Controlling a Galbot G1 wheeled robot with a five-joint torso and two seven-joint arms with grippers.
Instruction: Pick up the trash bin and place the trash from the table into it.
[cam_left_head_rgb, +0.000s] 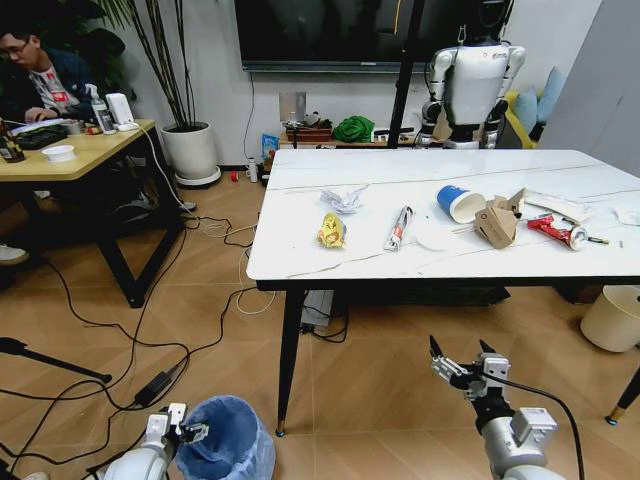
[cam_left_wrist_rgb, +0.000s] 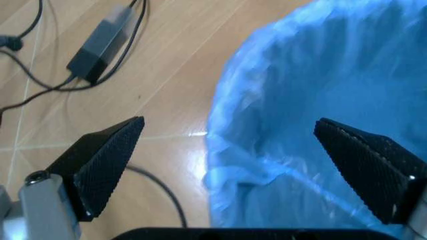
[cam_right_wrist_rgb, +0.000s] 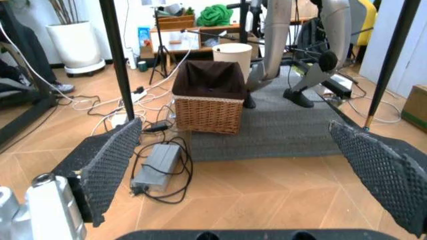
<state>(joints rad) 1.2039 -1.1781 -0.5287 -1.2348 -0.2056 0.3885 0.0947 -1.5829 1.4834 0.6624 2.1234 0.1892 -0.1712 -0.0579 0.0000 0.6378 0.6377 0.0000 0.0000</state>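
The trash bin (cam_left_head_rgb: 230, 440), lined with a crinkled light-blue bag, stands on the floor near the table's front left leg. My left gripper (cam_left_head_rgb: 184, 430) is open at its rim. In the left wrist view one finger (cam_left_wrist_rgb: 100, 160) hangs over the floor outside the trash bin (cam_left_wrist_rgb: 320, 100) and the other over the bag. My right gripper (cam_left_head_rgb: 462, 360) is open and low in front of the table (cam_left_head_rgb: 300, 262). The trash lies on top: a blue cup (cam_left_head_rgb: 460, 203), torn cardboard box (cam_left_head_rgb: 497, 224), yellow wrapper (cam_left_head_rgb: 332, 231), silver wrapper (cam_left_head_rgb: 345, 199), tube (cam_left_head_rgb: 399, 228) and crushed red can (cam_left_head_rgb: 555, 231).
Cables and a power brick (cam_left_wrist_rgb: 100, 47) lie on the wooden floor left of the bin. A cream-white bin (cam_left_head_rgb: 612, 318) stands at the right. Under the table are a wicker basket (cam_right_wrist_rgb: 210, 97) and a grey rug (cam_right_wrist_rgb: 287, 125). A wooden desk (cam_left_head_rgb: 80, 155) stands at the left.
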